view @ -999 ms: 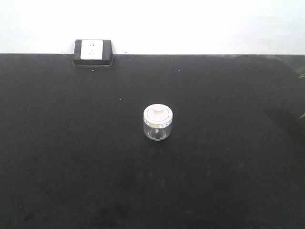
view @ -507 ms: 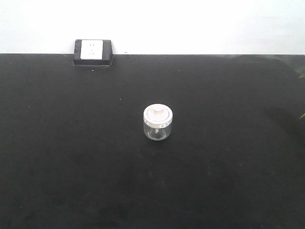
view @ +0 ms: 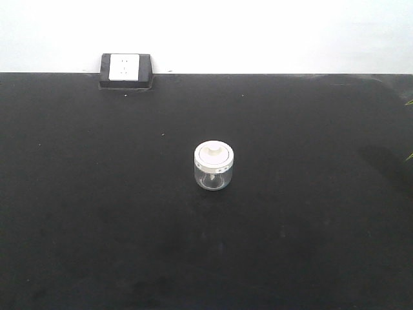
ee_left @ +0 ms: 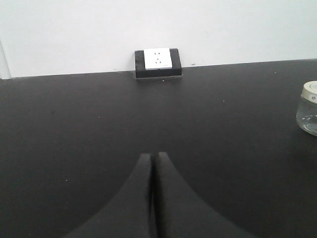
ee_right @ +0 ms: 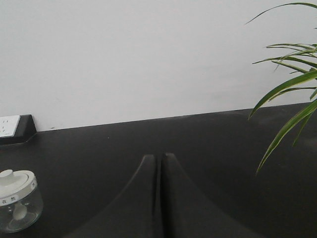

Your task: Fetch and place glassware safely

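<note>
The jar (view: 213, 166) stood upright on the black table (view: 97, 213), lid on, well in front of the wall socket (view: 124, 69). The left gripper (ee_left: 152, 157) was clenched empty, jar off to its right. The right gripper (ee_right: 159, 157) was likewise clenched, jar to its left, plant leaves (ee_right: 290, 94) opposite.
</note>
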